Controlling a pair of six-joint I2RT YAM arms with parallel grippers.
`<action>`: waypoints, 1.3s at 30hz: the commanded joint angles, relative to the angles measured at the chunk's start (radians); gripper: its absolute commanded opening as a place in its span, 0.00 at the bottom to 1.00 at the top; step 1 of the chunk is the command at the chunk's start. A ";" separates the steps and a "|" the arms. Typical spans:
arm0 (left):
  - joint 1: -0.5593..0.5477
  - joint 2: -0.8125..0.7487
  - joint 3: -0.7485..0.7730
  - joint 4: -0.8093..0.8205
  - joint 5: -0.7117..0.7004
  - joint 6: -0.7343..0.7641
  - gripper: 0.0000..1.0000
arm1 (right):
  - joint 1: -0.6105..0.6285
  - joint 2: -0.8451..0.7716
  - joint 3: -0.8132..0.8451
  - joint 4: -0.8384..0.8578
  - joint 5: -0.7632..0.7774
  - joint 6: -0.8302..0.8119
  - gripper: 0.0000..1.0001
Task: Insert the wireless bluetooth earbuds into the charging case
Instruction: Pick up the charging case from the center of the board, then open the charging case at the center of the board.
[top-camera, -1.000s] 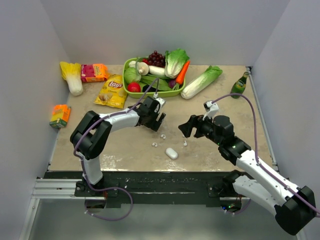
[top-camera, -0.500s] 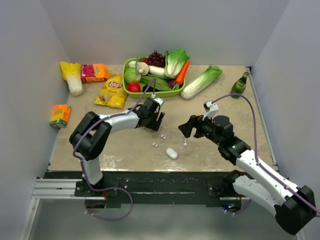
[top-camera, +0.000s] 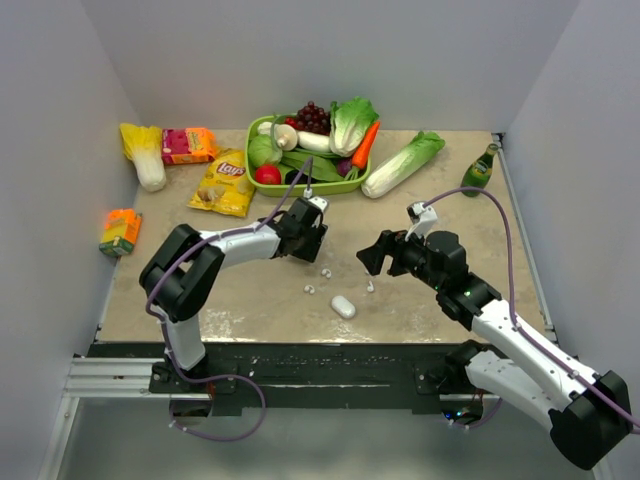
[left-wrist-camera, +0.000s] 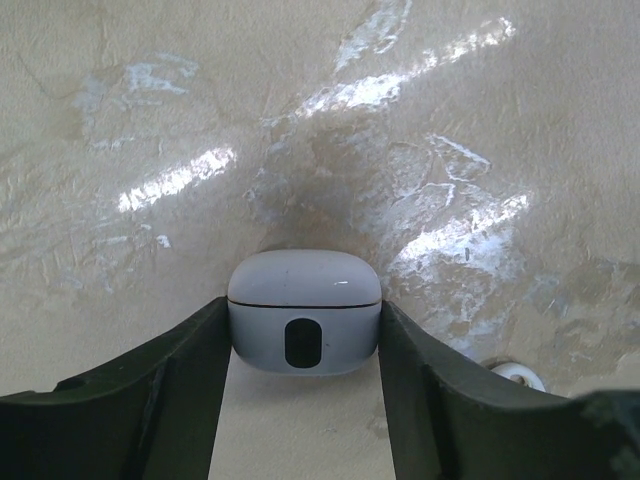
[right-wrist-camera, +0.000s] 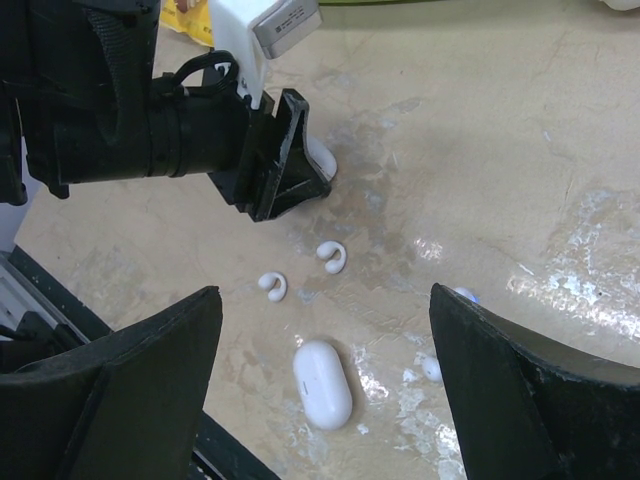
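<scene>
My left gripper is shut on a closed white charging case; the fingers press both its sides, low over the table. The case also shows in the right wrist view. One earbud lies just right of it. Two white clip-shaped earbuds lie on the table between the grippers, seen from above as small white specks. Two more small white earbuds lie to the right. My right gripper is open and empty above them.
A second, oval white case lies closed near the front edge. A green basket of produce, a chips bag, a cabbage and a green bottle stand at the back.
My left gripper has closed on the case, hardly moving from its place. The right arm and the loose earbuds have not moved.
</scene>
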 joint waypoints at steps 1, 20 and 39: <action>-0.004 0.013 -0.055 -0.087 -0.031 0.002 0.45 | 0.004 -0.005 0.006 0.031 -0.003 0.007 0.87; -0.051 -0.594 -0.448 0.774 0.136 0.022 0.00 | 0.046 0.035 0.311 -0.169 0.017 -0.061 0.81; -0.172 -0.782 -0.924 1.456 0.313 0.278 0.00 | 0.375 0.215 0.445 -0.324 0.098 -0.118 0.93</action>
